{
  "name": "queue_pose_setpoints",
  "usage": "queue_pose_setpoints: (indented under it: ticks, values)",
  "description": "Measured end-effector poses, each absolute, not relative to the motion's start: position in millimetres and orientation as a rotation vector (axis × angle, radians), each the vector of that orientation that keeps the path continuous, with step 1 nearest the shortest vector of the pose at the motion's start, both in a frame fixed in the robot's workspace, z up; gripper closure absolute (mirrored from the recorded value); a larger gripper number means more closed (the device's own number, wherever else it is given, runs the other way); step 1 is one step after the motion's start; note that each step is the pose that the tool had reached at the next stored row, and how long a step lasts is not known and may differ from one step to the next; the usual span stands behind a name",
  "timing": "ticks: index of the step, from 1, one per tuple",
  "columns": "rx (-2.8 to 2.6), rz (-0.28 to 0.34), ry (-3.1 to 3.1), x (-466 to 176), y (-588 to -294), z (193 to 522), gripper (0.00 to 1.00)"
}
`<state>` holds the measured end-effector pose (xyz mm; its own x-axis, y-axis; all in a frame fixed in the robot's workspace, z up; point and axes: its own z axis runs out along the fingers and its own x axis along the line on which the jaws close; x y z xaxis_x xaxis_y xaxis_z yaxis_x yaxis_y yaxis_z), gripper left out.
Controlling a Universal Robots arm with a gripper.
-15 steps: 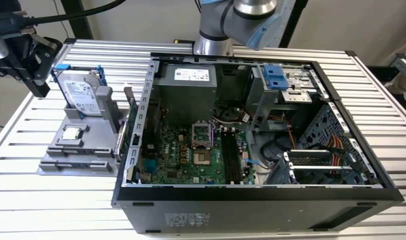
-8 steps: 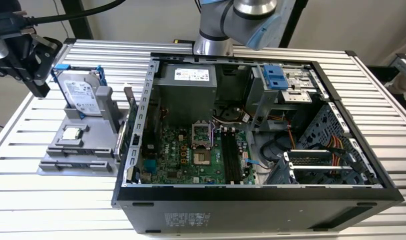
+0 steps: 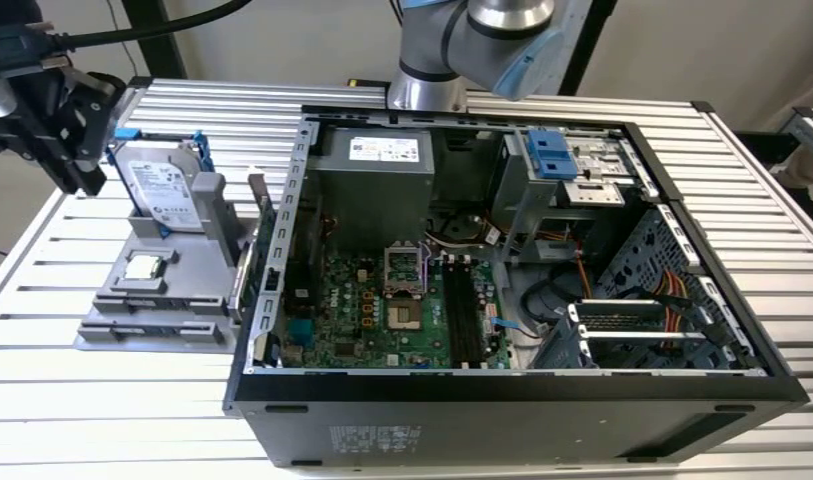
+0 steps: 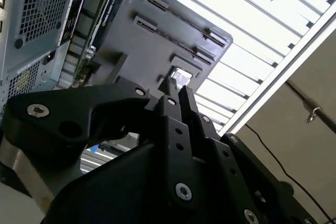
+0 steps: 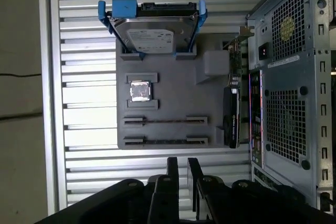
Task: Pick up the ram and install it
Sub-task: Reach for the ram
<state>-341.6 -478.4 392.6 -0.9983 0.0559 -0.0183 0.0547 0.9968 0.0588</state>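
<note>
**Operator:** Where is my gripper?

**Spotter:** Your black two-fingered gripper (image 5: 182, 162) hangs high above the flat grey plastic tray (image 5: 173, 98) on the slatted aluminium table (image 3: 113, 420). Its fingers stand narrowly parted with nothing between them.

**Operator:** And the ram?

**Spotter:** You have the ram (image 5: 165, 120) on the tray. In the first wrist view it is a thin dark strip on edge in a long groove, just beside the small square silver processor chip (image 5: 139, 91). The next groove holds a similar strip.

**Operator:** What else is there?

**Spotter:** A silver box-shaped hard drive with blue clips (image 3: 159, 190) leans at the tray's far end. A dark card (image 5: 231, 119) stands on edge at the tray's side. The open black computer case (image 3: 513, 390) sits just beside that.
</note>
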Motion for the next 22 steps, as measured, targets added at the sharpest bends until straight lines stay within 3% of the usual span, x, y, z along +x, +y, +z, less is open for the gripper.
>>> queue_pose_setpoints:
  ticks: [22]
  values:
    - [0.079,0.091,3.119,-341.8,-478.5,392.6,0.00]
